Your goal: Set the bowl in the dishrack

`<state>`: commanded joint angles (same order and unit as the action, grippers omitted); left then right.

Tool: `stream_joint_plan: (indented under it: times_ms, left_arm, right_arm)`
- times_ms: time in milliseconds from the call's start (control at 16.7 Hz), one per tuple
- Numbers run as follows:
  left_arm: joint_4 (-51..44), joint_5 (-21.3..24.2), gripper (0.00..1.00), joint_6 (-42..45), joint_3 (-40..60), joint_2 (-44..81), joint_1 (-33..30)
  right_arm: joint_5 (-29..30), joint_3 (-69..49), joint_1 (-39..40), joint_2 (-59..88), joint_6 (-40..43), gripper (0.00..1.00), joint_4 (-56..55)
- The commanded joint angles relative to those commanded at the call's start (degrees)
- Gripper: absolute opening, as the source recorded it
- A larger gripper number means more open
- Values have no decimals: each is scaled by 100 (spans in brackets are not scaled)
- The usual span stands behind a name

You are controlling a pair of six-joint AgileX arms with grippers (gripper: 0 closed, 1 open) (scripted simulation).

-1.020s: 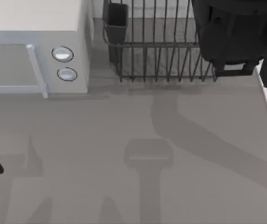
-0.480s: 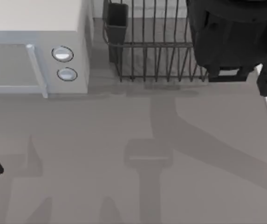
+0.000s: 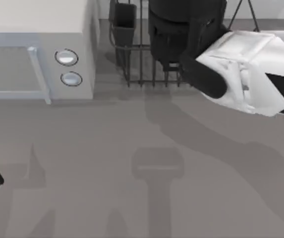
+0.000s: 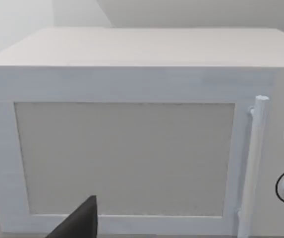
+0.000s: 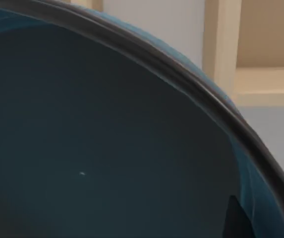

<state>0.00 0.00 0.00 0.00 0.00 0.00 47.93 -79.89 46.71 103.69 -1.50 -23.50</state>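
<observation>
While the right arm reaches in from the top view's right side, it carries the bowl [image 3: 184, 29] over the dishrack [image 3: 137, 64], near the far edge of the table [image 3: 132, 148]. From above, the bowl is hidden by the right arm's wrist, a dark mass covering the rack's middle bars, with the utensil cup [image 3: 124, 22] just to its left. In the right wrist view the bowl's blue-grey inside [image 5: 82, 148] sits very close to the lens and its dark rim arcs across the frame. I judge the right gripper [image 3: 201, 44] clamped on that rim, since the bowl hangs above the rack with nothing else under it, though I cannot make out the fingers themselves.

For the step in hand, I want the bowl centred between the rack's flared sides before I lower. It should stay clear of the utensil cup and of the white microwave [image 3: 37, 49] that stands just left of the rack. I would bring it down slowly and keep it level, so that the rim slips between the upright bars and does not catch on one. Release should come only once the bowl is resting on the wires.

The left gripper [image 4: 80, 220] is parked at the table's left edge, facing the microwave door [image 4: 124, 158]; I cannot tell how its jaws stand.
</observation>
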Motion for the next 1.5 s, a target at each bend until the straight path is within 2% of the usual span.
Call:
stream_joint_plan:
  times_ms: [180, 360, 660, 1440, 1500]
  left_arm:
    - [0, 0, 100, 0, 0, 0, 0]
    - [0, 0, 100, 0, 0, 0, 0]
    - [0, 0, 100, 0, 0, 0, 0]
    - [0, 0, 100, 0, 0, 0, 0]
    - [0, 0, 100, 0, 0, 0, 0]
  right_arm:
    - [-559, 189, -598, 802, 21, 0, -1053]
    - [-930, 330, -996, 1283, 44, 0, -1601]
    - [-981, 351, -1050, 1345, 48, 0, -1666]
    - [-981, 351, -1050, 1345, 48, 98, -1666]
    - [-981, 351, -1050, 1345, 48, 100, -1666]
